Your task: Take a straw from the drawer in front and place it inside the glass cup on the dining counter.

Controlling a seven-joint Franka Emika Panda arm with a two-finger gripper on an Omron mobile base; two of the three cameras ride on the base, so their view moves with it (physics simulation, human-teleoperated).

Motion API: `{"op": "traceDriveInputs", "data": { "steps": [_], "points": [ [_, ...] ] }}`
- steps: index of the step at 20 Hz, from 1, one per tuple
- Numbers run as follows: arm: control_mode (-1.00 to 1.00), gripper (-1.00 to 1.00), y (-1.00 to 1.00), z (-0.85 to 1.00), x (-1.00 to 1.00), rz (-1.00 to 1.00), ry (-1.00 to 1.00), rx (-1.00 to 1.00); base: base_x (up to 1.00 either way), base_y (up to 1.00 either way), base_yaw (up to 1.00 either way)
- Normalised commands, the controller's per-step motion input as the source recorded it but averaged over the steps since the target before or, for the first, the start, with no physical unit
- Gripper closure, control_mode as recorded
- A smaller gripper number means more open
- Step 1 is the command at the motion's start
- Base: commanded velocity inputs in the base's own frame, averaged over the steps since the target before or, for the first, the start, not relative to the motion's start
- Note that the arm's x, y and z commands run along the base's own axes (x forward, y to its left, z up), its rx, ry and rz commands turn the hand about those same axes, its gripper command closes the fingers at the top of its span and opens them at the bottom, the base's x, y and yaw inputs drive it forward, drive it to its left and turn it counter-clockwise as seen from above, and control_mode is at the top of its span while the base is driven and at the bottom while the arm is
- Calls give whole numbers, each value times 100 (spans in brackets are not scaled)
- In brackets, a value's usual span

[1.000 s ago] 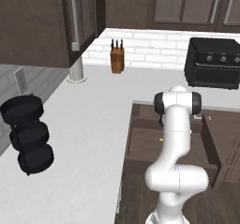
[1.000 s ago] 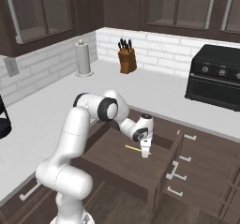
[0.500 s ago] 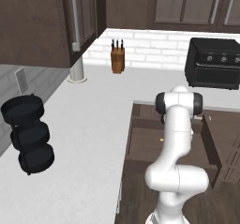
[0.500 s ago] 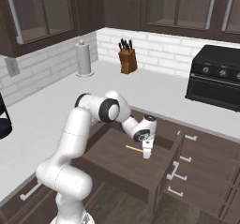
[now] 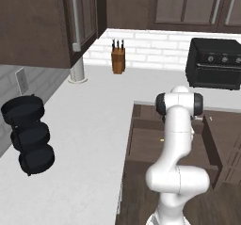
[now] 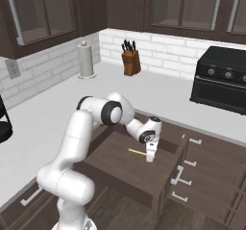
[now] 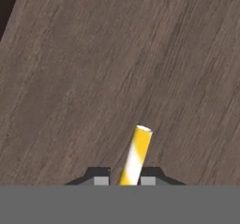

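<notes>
The drawer [image 6: 115,169] stands pulled out in front of me, its dark wood floor [image 7: 117,68] bare. The pale-yellow straw [image 6: 137,152] lies flat on that floor. My gripper [image 6: 150,158] points down into the drawer at the straw's right end. In the hand view the straw [image 7: 136,153] runs up from between the two dark fingertips [image 7: 101,178], which stand close on either side of it, not shut on it. From the left base view my own arm hides the gripper, and a speck of the straw [image 5: 161,139] shows beside it. The glass cup and the dining counter are out of view.
The white worktop [image 5: 80,139] runs left of the drawer with a black stacked rack [image 5: 30,137] on it. At the back stand a knife block [image 6: 131,60], a paper-towel roll [image 6: 86,59] and a black oven [image 6: 223,82]. Shut drawers with silver handles [image 6: 191,164] lie to the right.
My hand has sunk slightly toward the drawer floor at the straw's end. The straw lies where it was.
</notes>
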Motion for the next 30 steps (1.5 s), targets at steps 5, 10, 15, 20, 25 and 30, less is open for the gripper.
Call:
{"op": "traceDriveInputs", "data": {
  "steps": [5,10,15,20,25,30],
  "points": [
    [-100,100,0,1,0,-11,1,0,0,0,0],
    [-100,100,-1,58,-13,-13,0,0,0,0,0],
    [-100,100,-5,100,-33,-7,-5,1,0,0,0],
    [-100,100,0,100,-32,0,0,0,0,0,0],
    [-100,100,9,100,-29,11,0,0,0,0,0],
    [-100,100,30,100,-32,29,-8,-5,0,0,0]
  ]
}}
